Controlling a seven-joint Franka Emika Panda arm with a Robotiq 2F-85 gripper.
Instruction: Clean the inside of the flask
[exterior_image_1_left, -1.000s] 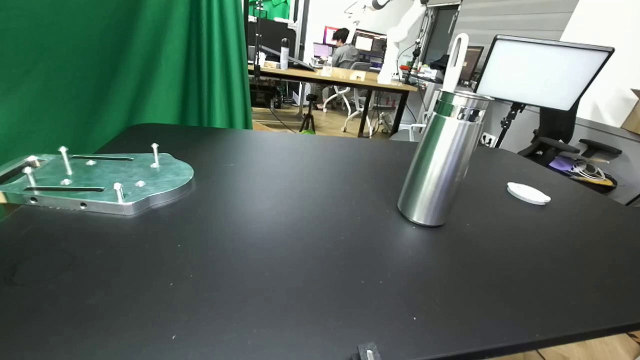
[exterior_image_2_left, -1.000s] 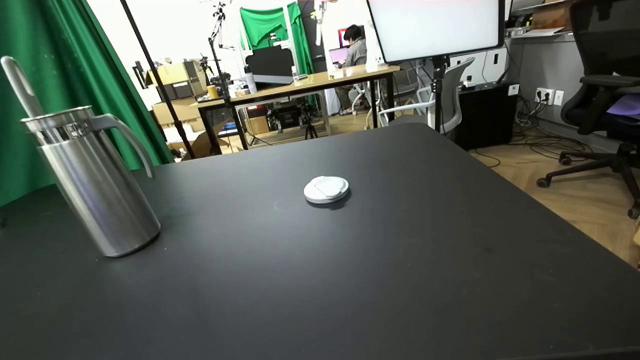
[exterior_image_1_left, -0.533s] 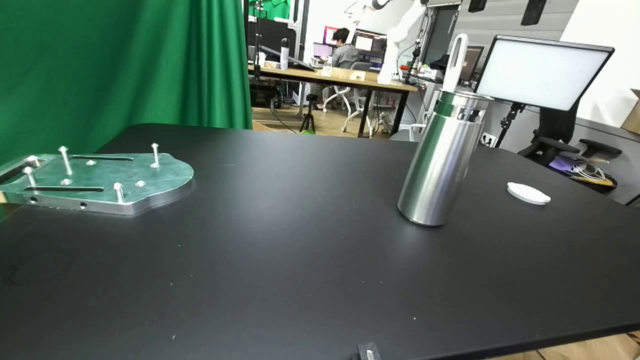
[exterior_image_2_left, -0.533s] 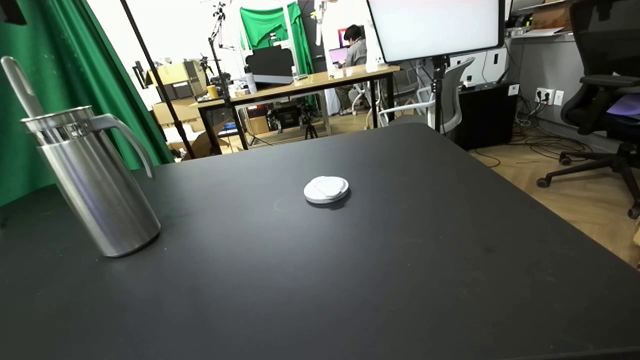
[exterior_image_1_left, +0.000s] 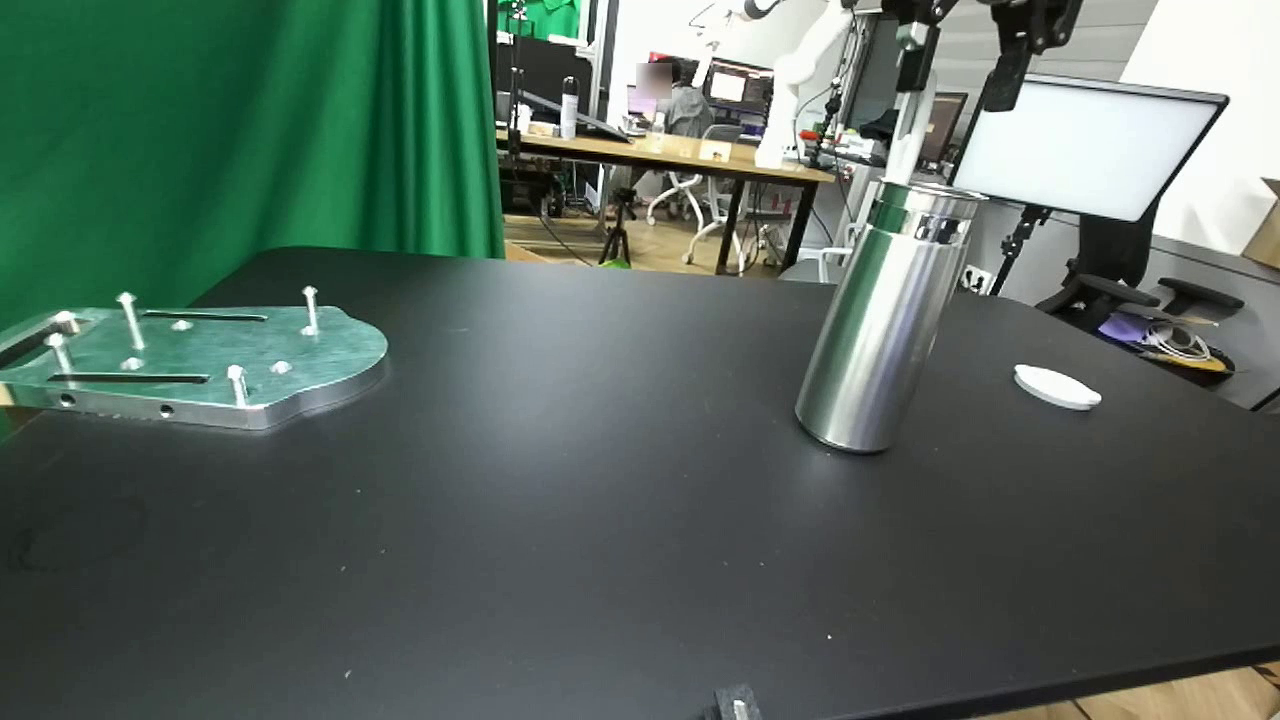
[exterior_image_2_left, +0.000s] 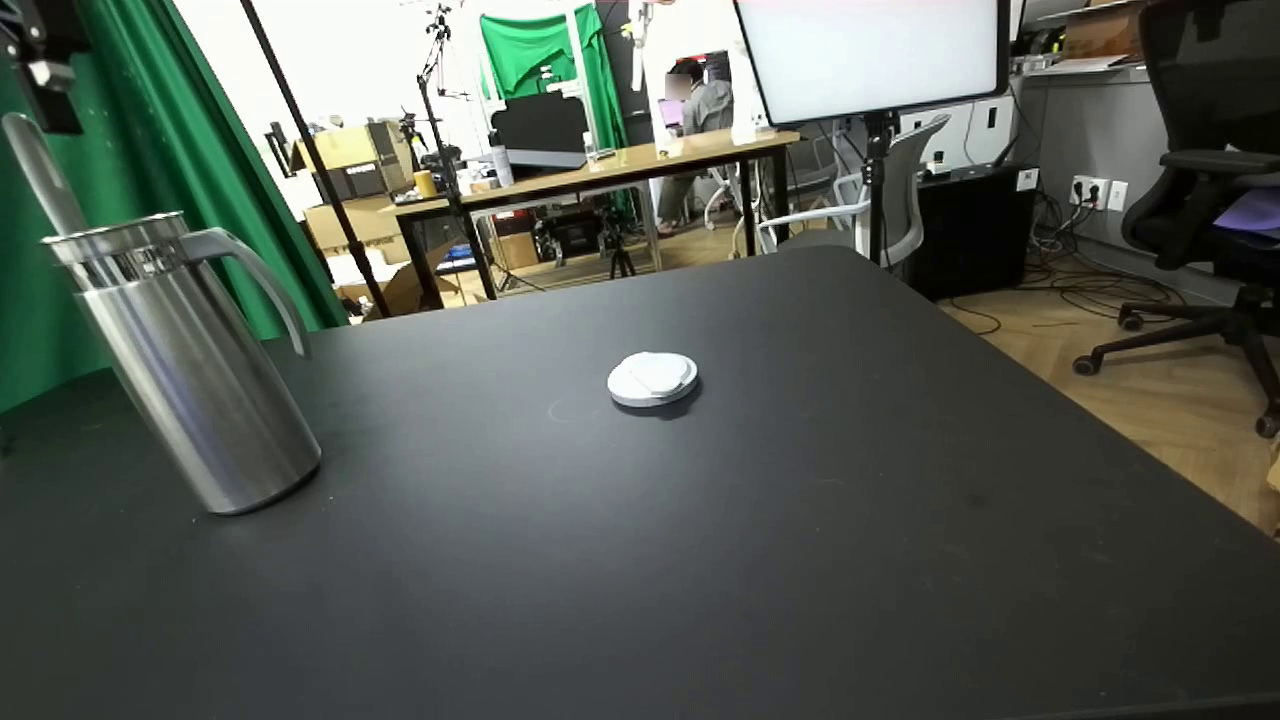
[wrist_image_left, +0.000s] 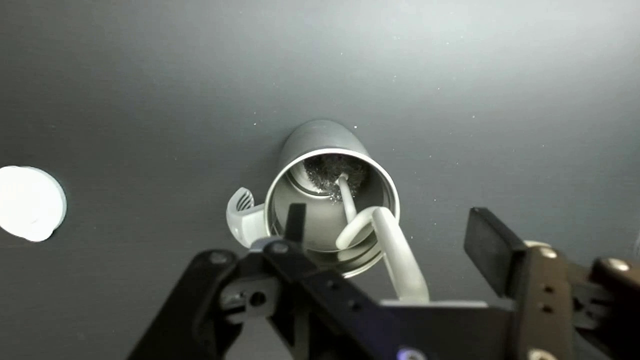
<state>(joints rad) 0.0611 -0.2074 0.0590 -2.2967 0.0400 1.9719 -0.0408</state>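
Metal flask (exterior_image_1_left: 885, 320): brushed cylinder, upright on the black table (exterior_image_1_left: 560, 480)
White brush (wrist_image_left: 400, 260): looped handle, dark bristles (wrist_image_left: 325, 172) inside the flask
Lid (exterior_image_1_left: 1057, 387): flat disc
Gripper (exterior_image_1_left: 959, 82): jaws spread, lower than before

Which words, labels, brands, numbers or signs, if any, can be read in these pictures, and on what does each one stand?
No text can be read in these views.
Metal flask, brush and white lid: no lettering can be made out on the sides that show.
Background monitor: screen contents too small to read.
Pale tag on the black cabinet: too small to read.
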